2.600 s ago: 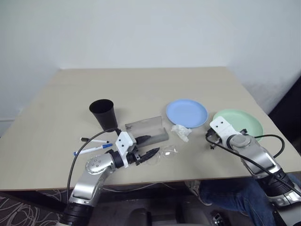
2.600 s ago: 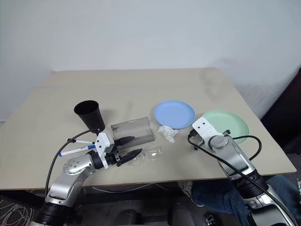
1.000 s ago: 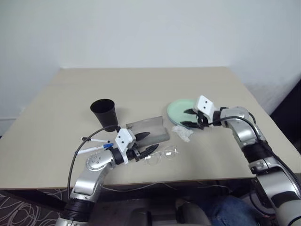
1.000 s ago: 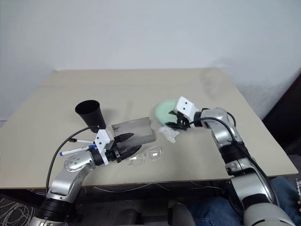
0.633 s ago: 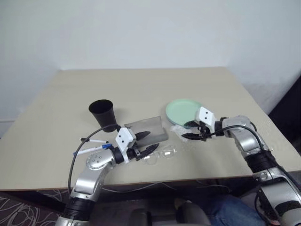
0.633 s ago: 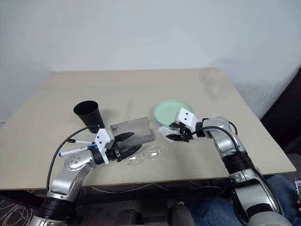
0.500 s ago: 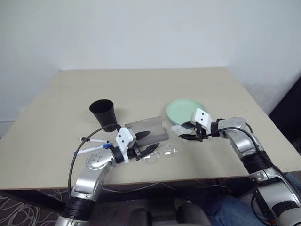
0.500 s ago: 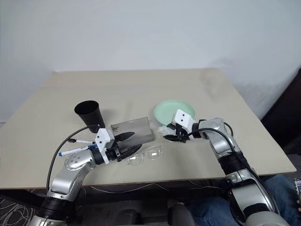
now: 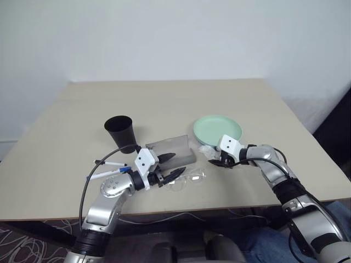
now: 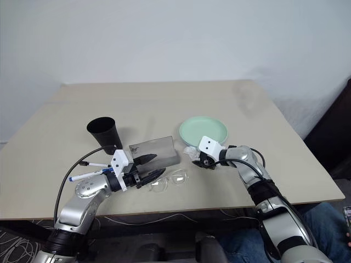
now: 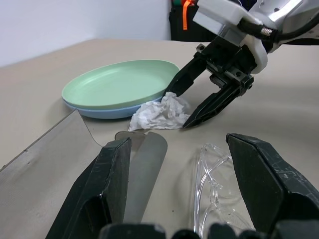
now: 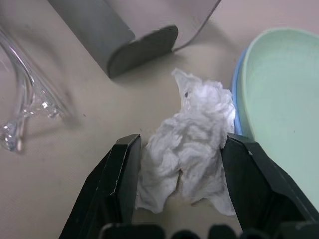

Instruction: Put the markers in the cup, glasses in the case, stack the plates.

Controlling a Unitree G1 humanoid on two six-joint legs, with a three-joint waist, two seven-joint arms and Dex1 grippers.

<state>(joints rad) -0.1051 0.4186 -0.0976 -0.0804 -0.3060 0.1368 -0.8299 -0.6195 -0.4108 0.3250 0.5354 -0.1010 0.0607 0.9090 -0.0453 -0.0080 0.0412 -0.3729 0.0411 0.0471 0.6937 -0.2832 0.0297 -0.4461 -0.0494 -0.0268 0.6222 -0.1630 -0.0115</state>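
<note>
Since the earlier frames your right gripper [image 12: 177,191] has carried the mint green plate [image 9: 218,129] over and left it on the light blue plate [image 11: 107,110], then come down to the crumpled tissue [image 12: 192,147] just in front of that stack. You now have its two black fingers spread, one on each side of the tissue, with the tips close to the table [image 9: 164,98]; they are not pinched on it. In the left wrist view only a thin blue rim shows beneath the green plate, so the stack is made and sits toward the right side of the table.

Your left gripper [image 9: 170,167] has stayed where it was, near the front edge of the table, its fingers apart and holding nothing. One finger lies over the grey case [image 9: 171,150], which stands open with its lid tilted up. The other finger points at the glasses [image 9: 188,179], which lie flat on the table just in front of the case, outside it, between your two grippers.

The black cup [image 9: 120,132] stands upright to the left of the case, well apart from the plates. The two markers [image 9: 107,169] lie on the table in front of the cup, beside your left arm, one with a blue cap and one with a dark tip, neither of them in the cup.
</note>
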